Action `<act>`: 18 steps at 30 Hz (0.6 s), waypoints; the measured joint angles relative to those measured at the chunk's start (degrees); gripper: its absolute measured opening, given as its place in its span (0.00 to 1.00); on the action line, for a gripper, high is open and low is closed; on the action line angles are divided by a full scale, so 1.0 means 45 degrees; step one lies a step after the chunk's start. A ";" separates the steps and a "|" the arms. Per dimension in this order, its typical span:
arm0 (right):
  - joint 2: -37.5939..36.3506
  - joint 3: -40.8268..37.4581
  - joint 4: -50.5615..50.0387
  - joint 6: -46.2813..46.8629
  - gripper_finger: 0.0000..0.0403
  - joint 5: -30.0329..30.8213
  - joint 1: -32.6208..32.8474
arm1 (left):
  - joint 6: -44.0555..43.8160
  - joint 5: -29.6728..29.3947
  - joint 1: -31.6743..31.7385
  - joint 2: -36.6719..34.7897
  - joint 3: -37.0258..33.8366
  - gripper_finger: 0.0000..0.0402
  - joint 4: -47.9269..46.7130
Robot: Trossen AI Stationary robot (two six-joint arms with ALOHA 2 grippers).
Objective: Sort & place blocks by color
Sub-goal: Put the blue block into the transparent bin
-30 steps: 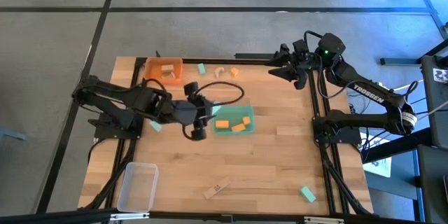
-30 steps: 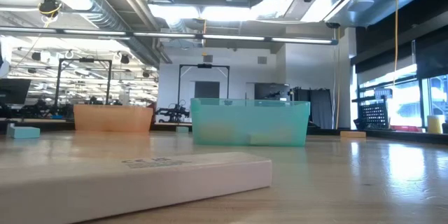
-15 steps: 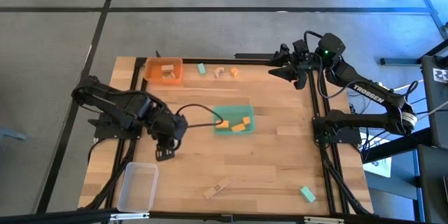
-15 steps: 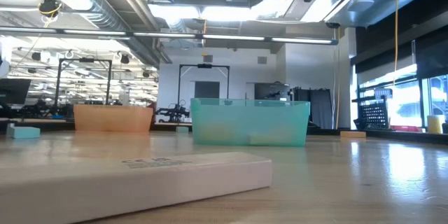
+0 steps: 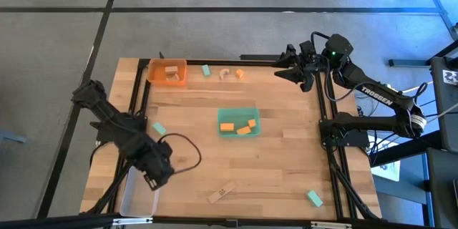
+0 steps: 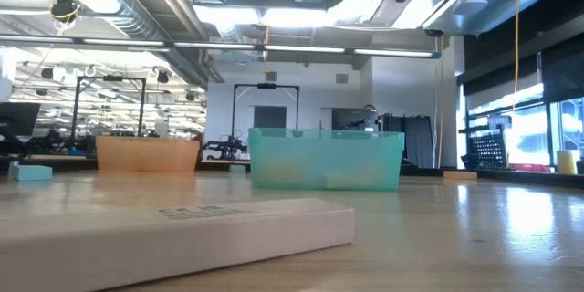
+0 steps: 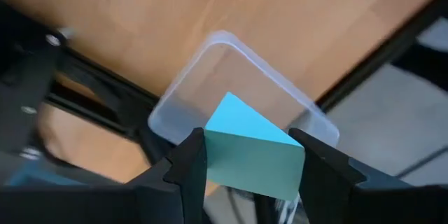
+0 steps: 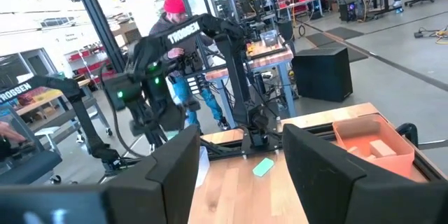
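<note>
Over the counter's near-left corner, the left gripper (image 7: 245, 164) pinches a mint-green block (image 7: 248, 150) above the clear tray (image 7: 231, 87). Released here, it would land in an empty tray. The right gripper (image 5: 280, 71) waits at the counter's far-right edge, fingers spread and empty.

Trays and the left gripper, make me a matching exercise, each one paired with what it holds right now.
Things:
1. orange tray
2. green tray
3. clear tray
4. left gripper

Contents:
A. orange blocks
B. mint-green block
C. nothing visible
D. pale wood blocks

Pairs: 1-D, 2-A, 3-C, 4-B
</note>
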 joint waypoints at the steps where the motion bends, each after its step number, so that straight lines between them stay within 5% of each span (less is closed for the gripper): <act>1: 0.0000 0.0000 0.0002 0.0000 0.51 0.0000 0.0000 | -0.0575 0.0007 -0.0249 0.0000 -0.0384 0.42 0.0406; 10: 0.0000 0.0000 0.0002 0.0005 0.51 0.0005 0.0000 | -0.3852 0.1017 -0.1819 0.0005 -0.3761 0.42 0.4312; 18: 0.0000 0.0000 0.0211 0.0010 0.51 0.0029 0.0000 | -0.4980 0.2236 -0.1932 0.0005 -0.5698 0.43 0.5632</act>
